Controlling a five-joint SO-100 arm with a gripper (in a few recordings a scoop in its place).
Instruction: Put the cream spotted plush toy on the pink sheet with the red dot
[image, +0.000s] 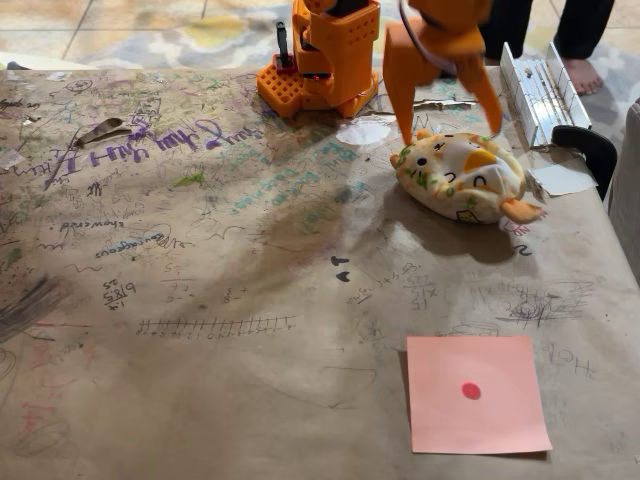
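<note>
Fixed view: orange gripper (448, 132) hangs over plush toy (463, 177), fingers spread wide, one tip at toy's left rear edge, other at its right rear; not pinching it. Toy lies on brown scribbled paper table cover (200, 300), right of centre, just in front of arm base (320, 65). Pink sheet (476, 394) with red dot (471, 391) flat near front right, well apart from toy. Person's bare foot (583, 75) on floor beyond table.
</note>
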